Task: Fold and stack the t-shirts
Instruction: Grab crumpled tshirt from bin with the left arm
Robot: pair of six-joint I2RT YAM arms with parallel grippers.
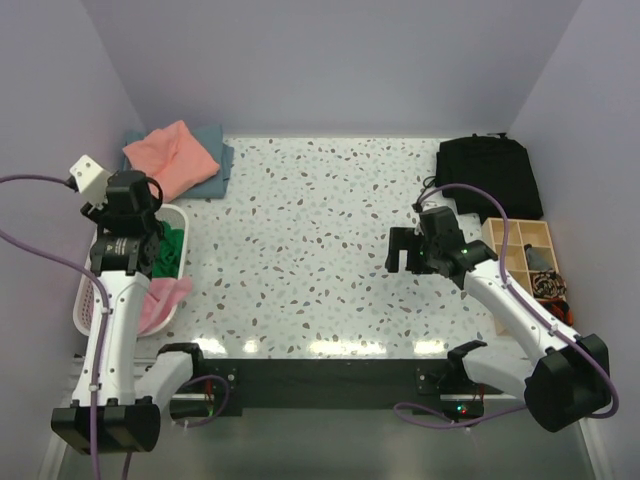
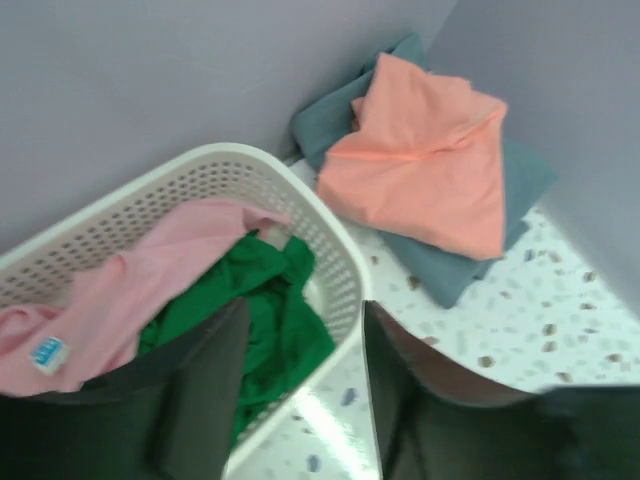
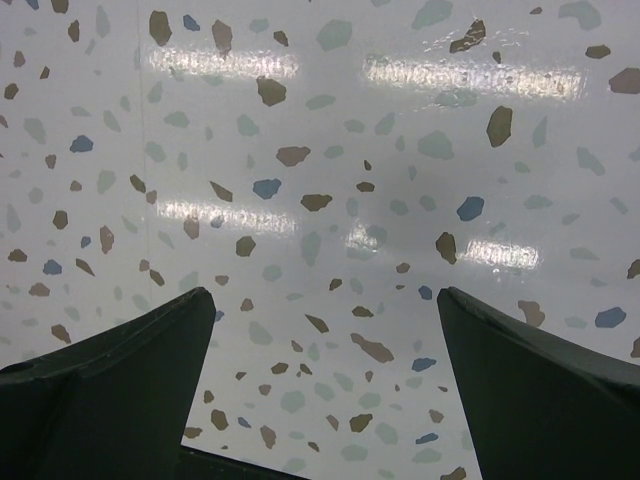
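Four t-shirts, in two states. The salmon-orange shirt [image 1: 172, 152] lies folded on the grey-blue shirt [image 1: 218, 168] in the far left corner of the table [image 1: 320, 220]. The green shirt [image 2: 270, 300] and the light pink shirt [image 2: 150, 280], its neck label [image 2: 47, 352] showing, lie crumpled together in the white perforated basket [image 2: 340, 250] at the table's left edge.

Risk: the pink shirt drapes across the green one inside the basket, so a pinch aimed at one may well catch both. A pinch could also snag cloth against the basket wall and drag the light basket along. A grasp on only a small tuck of cloth may slip free before the shirt reaches the table.

Left gripper [image 2: 303, 330]: above the far end of the basket, jaws partly apart, nothing clamped between them.

Right gripper [image 3: 320, 320]: over bare speckled table, well apart from every shirt, jaws fully spread, holding and touching nothing.
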